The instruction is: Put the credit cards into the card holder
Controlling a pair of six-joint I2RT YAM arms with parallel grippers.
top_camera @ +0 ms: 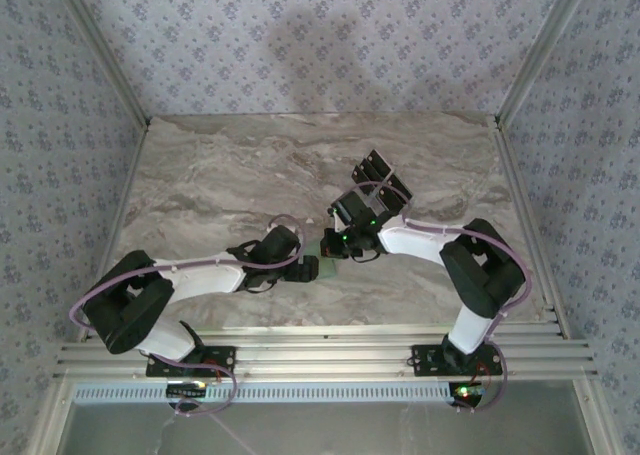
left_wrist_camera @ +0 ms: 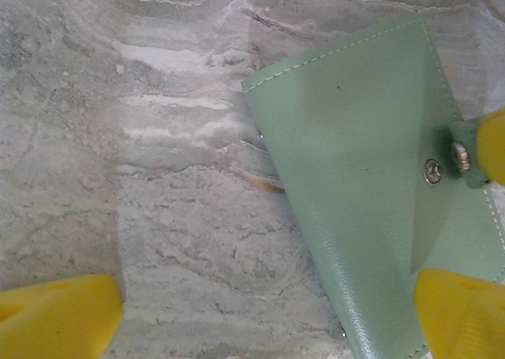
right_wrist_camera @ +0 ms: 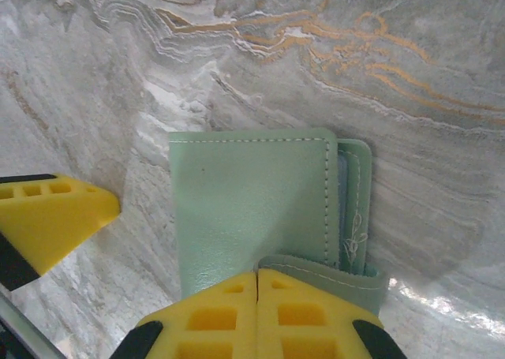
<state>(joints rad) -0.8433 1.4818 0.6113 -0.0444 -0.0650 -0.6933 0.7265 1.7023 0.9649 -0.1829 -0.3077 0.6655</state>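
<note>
The pale-green card holder [left_wrist_camera: 355,154] lies folded on the marble table, also seen at card holder [right_wrist_camera: 245,201] and as a green sliver [top_camera: 322,251] between the two wrists. My right gripper [right_wrist_camera: 257,278] is shut on the holder's snap tab [right_wrist_camera: 331,274], which curls up at the fingertips. My left gripper [left_wrist_camera: 260,327] stands open low over the holder's left edge. One yellow finger [left_wrist_camera: 461,312] is over the holder and the other finger [left_wrist_camera: 55,319] is over bare table. Black credit cards [top_camera: 377,168] lie on the table beyond the right wrist.
The marble table [top_camera: 220,175] is walled in by patterned panels at the left, back and right. An aluminium rail [top_camera: 320,350] runs along the near edge by the arm bases. The two wrists are close together at the table's middle.
</note>
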